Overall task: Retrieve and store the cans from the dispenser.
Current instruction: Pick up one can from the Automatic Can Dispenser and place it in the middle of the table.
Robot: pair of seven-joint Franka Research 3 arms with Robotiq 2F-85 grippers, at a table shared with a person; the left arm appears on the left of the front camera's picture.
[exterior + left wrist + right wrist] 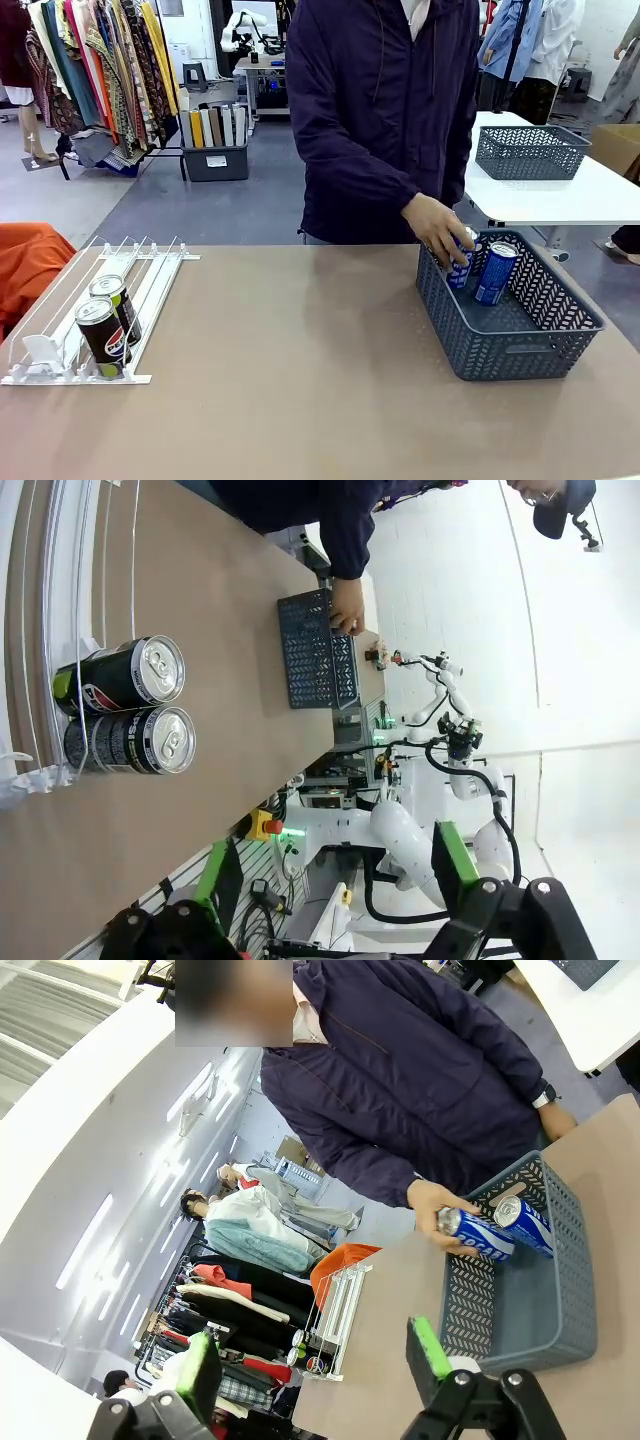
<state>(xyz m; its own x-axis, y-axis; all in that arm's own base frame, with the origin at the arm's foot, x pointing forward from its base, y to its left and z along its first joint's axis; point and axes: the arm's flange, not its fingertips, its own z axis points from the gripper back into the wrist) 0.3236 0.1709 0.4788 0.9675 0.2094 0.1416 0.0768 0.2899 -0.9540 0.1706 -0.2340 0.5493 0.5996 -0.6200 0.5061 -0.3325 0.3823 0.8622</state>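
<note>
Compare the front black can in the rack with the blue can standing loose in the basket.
The black can bears a Pepsi logo; the blue can is blue and white. The black can stands in the dispenser; the blue can stands upright in the basket. Both are slim with silver tops.

black cans, blue-and-white cans; grey-blue lattice basket, white dispenser

The tan counter carries two things, well apart. A flat white railed dispenser lies at its left side, stopper end nearest the robot, outer rail apparently reaching the counter's edge. A dark grey-blue lattice basket sits at the right.
</note>
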